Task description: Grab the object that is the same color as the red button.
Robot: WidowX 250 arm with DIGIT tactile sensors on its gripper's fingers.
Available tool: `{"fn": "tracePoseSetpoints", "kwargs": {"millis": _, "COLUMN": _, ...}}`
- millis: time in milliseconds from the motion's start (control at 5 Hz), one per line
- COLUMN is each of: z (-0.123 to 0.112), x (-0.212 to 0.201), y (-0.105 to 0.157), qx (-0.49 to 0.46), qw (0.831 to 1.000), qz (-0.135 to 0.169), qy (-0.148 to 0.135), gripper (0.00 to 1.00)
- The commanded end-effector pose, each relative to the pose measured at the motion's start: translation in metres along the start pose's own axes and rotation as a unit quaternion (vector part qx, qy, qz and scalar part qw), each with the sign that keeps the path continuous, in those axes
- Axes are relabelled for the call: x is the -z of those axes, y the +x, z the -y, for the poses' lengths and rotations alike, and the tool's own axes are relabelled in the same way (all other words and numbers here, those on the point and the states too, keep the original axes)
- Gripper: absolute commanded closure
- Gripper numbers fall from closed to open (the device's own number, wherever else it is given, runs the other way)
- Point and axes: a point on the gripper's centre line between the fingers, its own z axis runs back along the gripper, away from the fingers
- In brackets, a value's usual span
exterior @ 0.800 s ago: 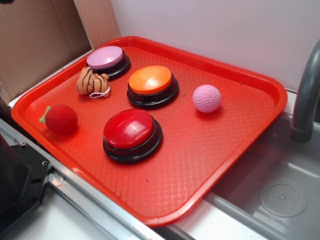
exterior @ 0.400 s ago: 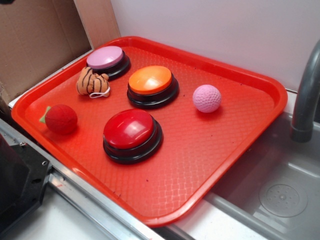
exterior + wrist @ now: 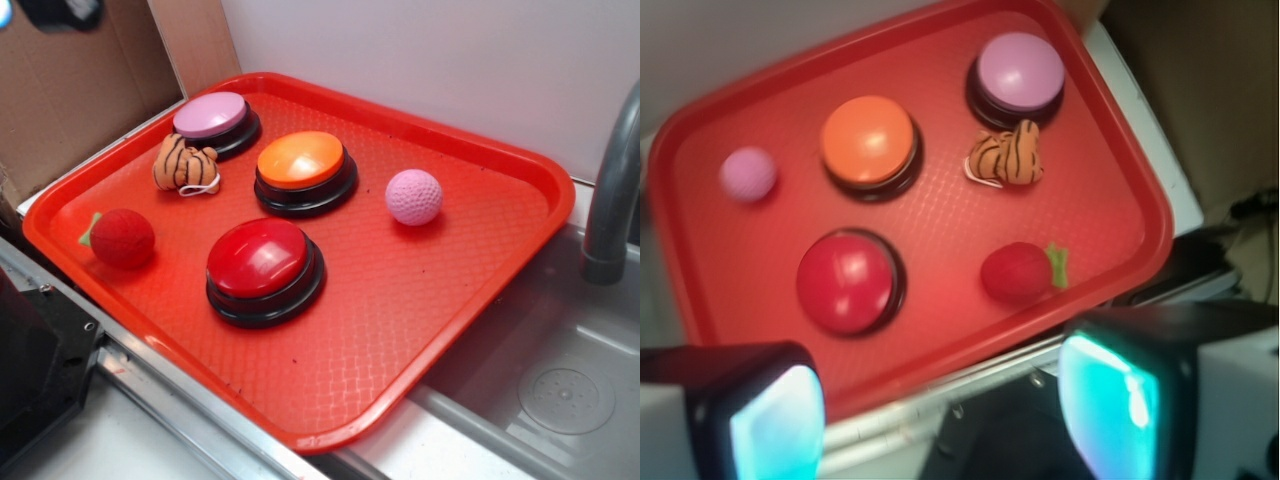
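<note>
The small round red fuzzy ball with a little green tip (image 3: pixel 122 238) lay near the left corner of the red textured plastic tray (image 3: pixel 420 330), well apart from the glossy red dome button on its black round base (image 3: pixel 264 270), which sat to its right. The tool (image 3: pixel 940 405) hung high above the tray's near-left edge, its two pads spread wide and holding nothing; in the exterior view only a blurred dark scrap showed at the top left corner.

The step in hand looked like the approach. Done well, it would mean centring the spread pads over the fuzzy ball before descending, then straddling its round body rather than the green tip. The tray's raised rim ran just beside the ball, so one pad risked catching it. The orange striped tiger plush (image 3: pixel 184 165) lay farther back, clear of the likely path.
</note>
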Motion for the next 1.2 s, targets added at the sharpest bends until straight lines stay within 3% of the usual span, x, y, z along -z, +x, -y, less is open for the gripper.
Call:
{"fn": "tracePoseSetpoints", "kwargs": {"millis": 0, "z": -0.023, "x": 0.06, "y": 0.011, "qx": -0.145, "qw": 0.988, "qz": 0.014, "qy": 0.046, "gripper": 0.0}}
{"fn": "tracePoseSetpoints", "kwargs": {"millis": 200, "z": -0.036, "x": 0.095, "y": 0.012, "qx": -0.158, "qw": 0.984, "qz": -0.014, "qy": 0.076, "gripper": 0.0}}
{"fn": "tracePoseSetpoints", "kwargs": {"millis": 800, "z": -0.064, "x": 0.15, "y": 0.005, "qx": -0.19, "qw": 0.973, "qz": -0.029, "qy": 0.131, "gripper": 0.0}}
{"fn": "tracePoseSetpoints", "kwargs": {"millis": 1000, "z": -0.066, "x": 0.163, "y": -0.001, "qx": -0.186, "qw": 0.974, "qz": -0.051, "qy": 0.122, "gripper": 0.0}}
